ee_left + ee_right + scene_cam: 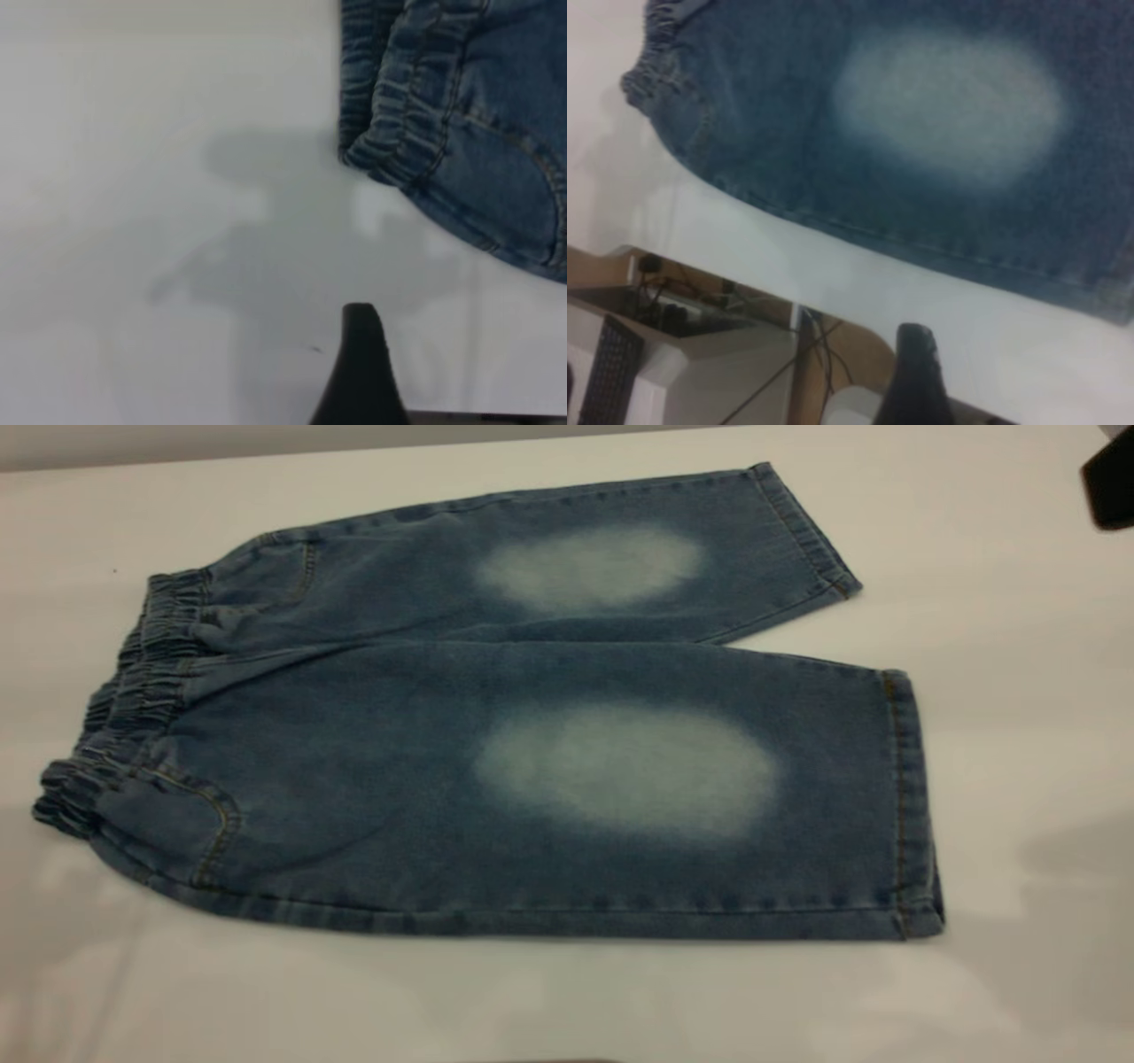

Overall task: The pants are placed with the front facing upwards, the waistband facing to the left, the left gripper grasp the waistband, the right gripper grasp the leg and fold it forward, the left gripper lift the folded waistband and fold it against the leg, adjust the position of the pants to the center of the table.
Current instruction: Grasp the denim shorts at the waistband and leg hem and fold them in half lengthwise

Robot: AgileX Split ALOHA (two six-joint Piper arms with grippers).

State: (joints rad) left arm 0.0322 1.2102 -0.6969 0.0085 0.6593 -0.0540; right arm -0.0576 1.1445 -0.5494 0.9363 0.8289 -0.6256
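The pants [532, 717] are lying flat and unfolded on the table [1019, 691], front up, with the waistband [133, 691] lying clear of the left gripper [361, 372]. The right gripper [917, 376] is hovering off the near leg's outer seam, touching nothing. Whether either gripper's jaws are parted or closed I cannot tell, since only one dark fingertip is showing on each.

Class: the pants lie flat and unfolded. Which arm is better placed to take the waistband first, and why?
Left. Its wrist view shows the waistband just ahead of the left end effector; the right wrist view faces the leg instead.
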